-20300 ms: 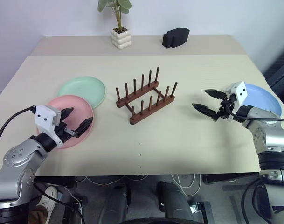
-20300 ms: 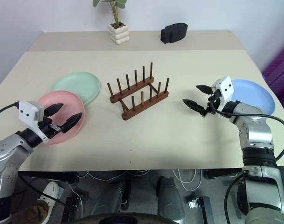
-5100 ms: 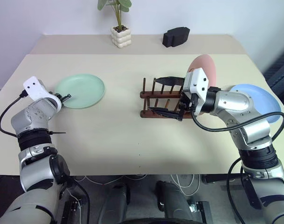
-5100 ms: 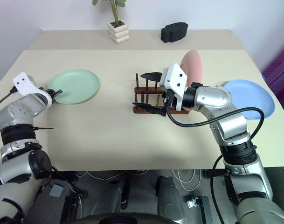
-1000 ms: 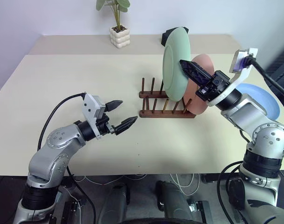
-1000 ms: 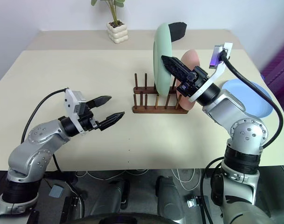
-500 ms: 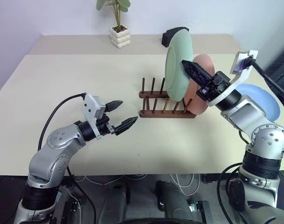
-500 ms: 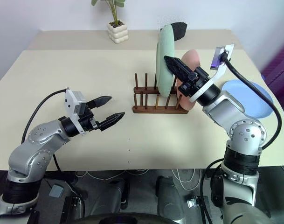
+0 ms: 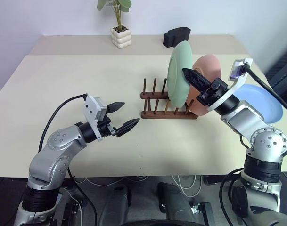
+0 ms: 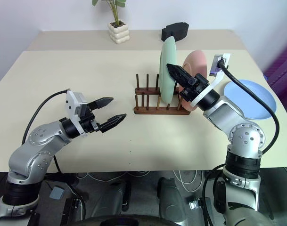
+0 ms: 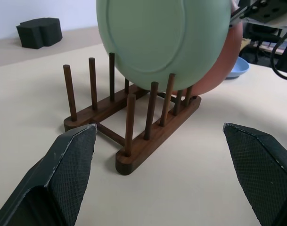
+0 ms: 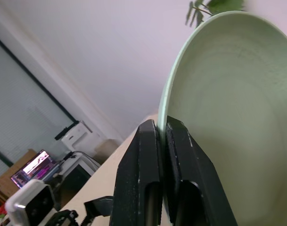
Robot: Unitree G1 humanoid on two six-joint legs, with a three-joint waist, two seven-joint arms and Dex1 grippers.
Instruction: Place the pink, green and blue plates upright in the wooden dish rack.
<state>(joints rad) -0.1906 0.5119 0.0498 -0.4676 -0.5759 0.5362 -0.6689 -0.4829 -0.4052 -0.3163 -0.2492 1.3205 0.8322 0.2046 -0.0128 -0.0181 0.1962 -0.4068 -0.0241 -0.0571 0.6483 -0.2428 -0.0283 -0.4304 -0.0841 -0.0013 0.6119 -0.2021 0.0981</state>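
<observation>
The right gripper (image 9: 192, 76), jaws pinching the green plate's (image 9: 179, 74) rim, holds it upright among the wooden dish rack's (image 9: 164, 103) pegs beside the racked pink plate (image 9: 208, 68), while the blue plate (image 9: 262, 101) lies flat on the worktop (image 9: 86, 75) and the left gripper (image 9: 123, 116) hovers with jaws spread.

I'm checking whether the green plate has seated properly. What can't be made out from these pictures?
- Green plate bottom edge, head views: this can be seen, still above the front rail, so the plate isn't fully seated yet.
- Green plate top, left wrist view: cut off by the edge.
- Pink plate: largely behind the green plate and right gripper.
- Blue plate: partly behind the right arm.
</observation>
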